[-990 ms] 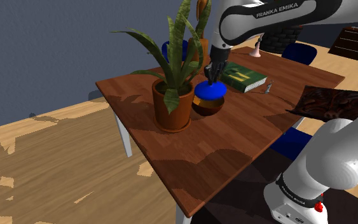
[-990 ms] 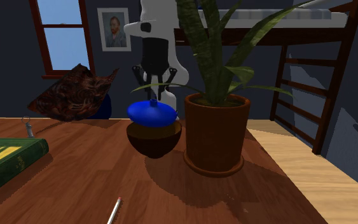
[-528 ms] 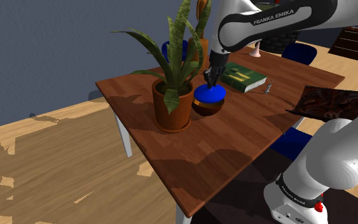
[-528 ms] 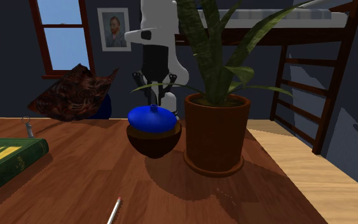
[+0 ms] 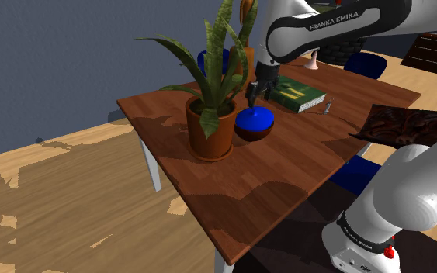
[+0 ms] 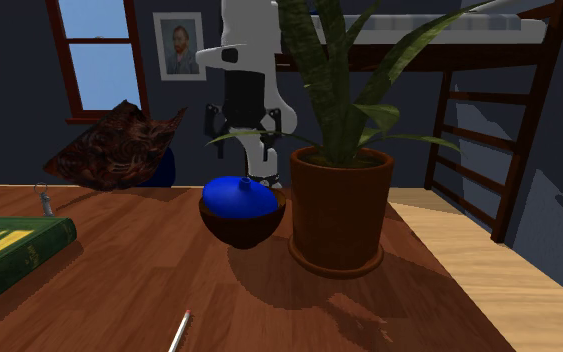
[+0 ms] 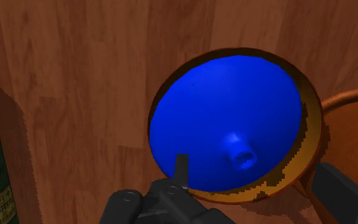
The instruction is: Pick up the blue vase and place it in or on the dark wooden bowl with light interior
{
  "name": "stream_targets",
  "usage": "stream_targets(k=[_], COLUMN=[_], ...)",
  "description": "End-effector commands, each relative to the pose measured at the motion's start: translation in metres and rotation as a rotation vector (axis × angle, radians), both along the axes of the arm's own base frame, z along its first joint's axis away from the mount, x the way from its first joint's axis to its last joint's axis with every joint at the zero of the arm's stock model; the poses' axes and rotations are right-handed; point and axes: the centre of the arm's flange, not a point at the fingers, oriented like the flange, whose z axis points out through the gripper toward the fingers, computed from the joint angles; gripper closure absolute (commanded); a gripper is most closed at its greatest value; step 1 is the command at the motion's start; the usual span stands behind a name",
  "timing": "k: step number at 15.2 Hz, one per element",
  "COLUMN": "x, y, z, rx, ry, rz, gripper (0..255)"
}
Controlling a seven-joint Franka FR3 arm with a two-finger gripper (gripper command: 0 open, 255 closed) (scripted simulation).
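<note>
The blue vase (image 5: 256,118) (image 6: 239,196) (image 7: 222,114) rests tilted inside the dark brown bowl (image 5: 251,134) (image 6: 241,229) (image 7: 305,147), its small neck pointing up toward the hand. The bowl stands on the wooden table (image 5: 286,159), beside the potted plant. My black gripper (image 5: 254,90) (image 6: 241,125) (image 7: 262,189) hangs just above the vase, open. Both fingers stand wide apart and clear of the vase, one to each side of its neck.
A terracotta pot (image 5: 211,129) (image 6: 339,206) with long leaves stands close beside the bowl. A green book (image 5: 296,93) (image 6: 7,250) lies on the bowl's other side, with keys (image 6: 41,196) near it. A pen (image 6: 179,331) lies on the near table edge in the second exterior view.
The fingers have opened and let go of the vase. The vase has sunk from above the bowl down into it and tipped. The hand has stayed at about the same height.
</note>
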Motion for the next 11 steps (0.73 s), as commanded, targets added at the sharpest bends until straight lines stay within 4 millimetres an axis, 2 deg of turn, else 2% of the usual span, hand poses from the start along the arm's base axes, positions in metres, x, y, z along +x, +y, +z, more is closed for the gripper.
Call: stream_targets(k=[1,2,6,11], x=[0.000,0.000,-0.004,-0.004], y=[0.000,0.000,0.003,0.003], z=[0.000,0.000,0.050,0.050], rx=[0.000,0.000,0.000,0.000], ry=[0.000,0.000,0.000,0.000], rz=[0.000,0.000,0.000,0.000], gripper=[0,0,0,0])
